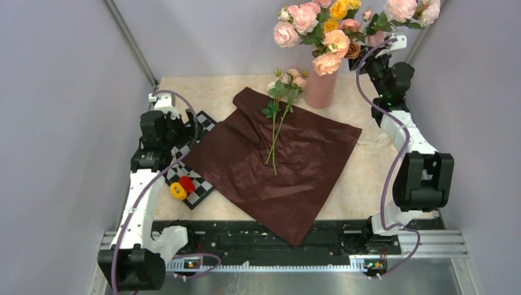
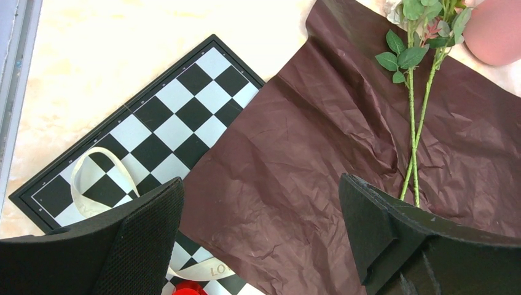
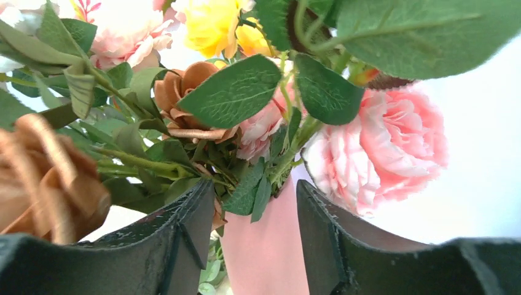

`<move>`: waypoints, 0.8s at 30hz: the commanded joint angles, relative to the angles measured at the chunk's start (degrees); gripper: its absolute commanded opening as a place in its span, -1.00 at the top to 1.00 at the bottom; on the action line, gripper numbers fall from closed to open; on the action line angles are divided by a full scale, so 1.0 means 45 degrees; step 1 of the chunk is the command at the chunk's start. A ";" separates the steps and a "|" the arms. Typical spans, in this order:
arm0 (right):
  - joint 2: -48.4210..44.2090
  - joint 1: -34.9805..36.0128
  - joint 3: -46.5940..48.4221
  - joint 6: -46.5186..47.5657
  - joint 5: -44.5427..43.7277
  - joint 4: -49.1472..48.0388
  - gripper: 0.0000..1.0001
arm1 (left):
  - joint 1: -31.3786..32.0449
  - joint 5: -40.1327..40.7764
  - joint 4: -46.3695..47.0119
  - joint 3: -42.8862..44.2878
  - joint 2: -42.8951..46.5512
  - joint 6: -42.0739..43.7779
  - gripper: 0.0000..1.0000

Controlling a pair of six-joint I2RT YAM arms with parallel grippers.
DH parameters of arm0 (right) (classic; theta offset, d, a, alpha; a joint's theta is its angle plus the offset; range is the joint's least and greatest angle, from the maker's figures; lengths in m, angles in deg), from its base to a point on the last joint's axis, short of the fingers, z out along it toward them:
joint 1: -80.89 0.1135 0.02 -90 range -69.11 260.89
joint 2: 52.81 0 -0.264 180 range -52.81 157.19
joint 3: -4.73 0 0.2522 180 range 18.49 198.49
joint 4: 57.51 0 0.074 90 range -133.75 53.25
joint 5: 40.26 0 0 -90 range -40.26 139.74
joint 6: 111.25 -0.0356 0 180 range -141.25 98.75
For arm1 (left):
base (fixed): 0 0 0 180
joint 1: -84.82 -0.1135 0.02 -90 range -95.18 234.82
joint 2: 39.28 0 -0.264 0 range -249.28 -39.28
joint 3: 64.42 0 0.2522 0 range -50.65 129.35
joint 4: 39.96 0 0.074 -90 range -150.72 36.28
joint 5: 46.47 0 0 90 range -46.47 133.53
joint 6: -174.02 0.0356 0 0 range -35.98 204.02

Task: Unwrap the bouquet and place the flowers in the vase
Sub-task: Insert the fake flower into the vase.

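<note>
Your left pincer (image 2: 259, 184) hangs wide open and empty over the edge of the dark red paper (image 1: 289, 172), which is spread flat on the worktop (image 1: 209, 92). The flowers (image 1: 282, 95) lie loose on the paper, blooms just beside the vase (image 1: 321, 91). Your right pincer (image 3: 255, 187), jaws parted and empty, hovers by the larger roses (image 1: 307, 21) standing in the vase.

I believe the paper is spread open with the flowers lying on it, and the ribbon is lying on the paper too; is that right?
Not quite: the ribbon lies on the chessboard, not on the paper, as the left wrist view shows. The paper is indeed spread open with the flowers lying on it.
</note>
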 commanded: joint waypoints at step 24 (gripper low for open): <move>-0.4183 0.0128 -0.3423 0.1172 -0.1215 0.0789 -0.47 | -0.0082 -0.0280 0.0597 -0.0181 0.0588 -0.0229 -0.98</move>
